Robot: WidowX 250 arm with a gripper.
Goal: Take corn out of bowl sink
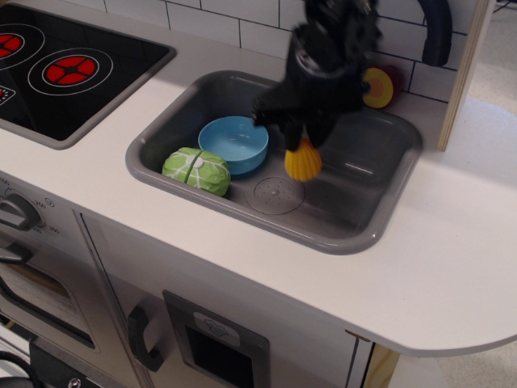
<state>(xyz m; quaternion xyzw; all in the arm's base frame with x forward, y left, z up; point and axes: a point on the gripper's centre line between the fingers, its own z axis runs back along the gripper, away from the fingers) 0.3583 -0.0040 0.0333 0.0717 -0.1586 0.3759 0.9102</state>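
The yellow corn hangs from my black gripper, which is shut on its top. It is held low inside the grey sink, to the right of the light-blue bowl and just above the drain circle. Whether it touches the sink floor I cannot tell. The bowl is empty and sits at the sink's left part. My arm hides part of the sink's back wall and the tap.
A green cabbage-like toy lies in the sink in front of the bowl. A round yellow-and-red toy fruit half shows behind the arm. A black stove top lies at the left. A wooden post stands at the right.
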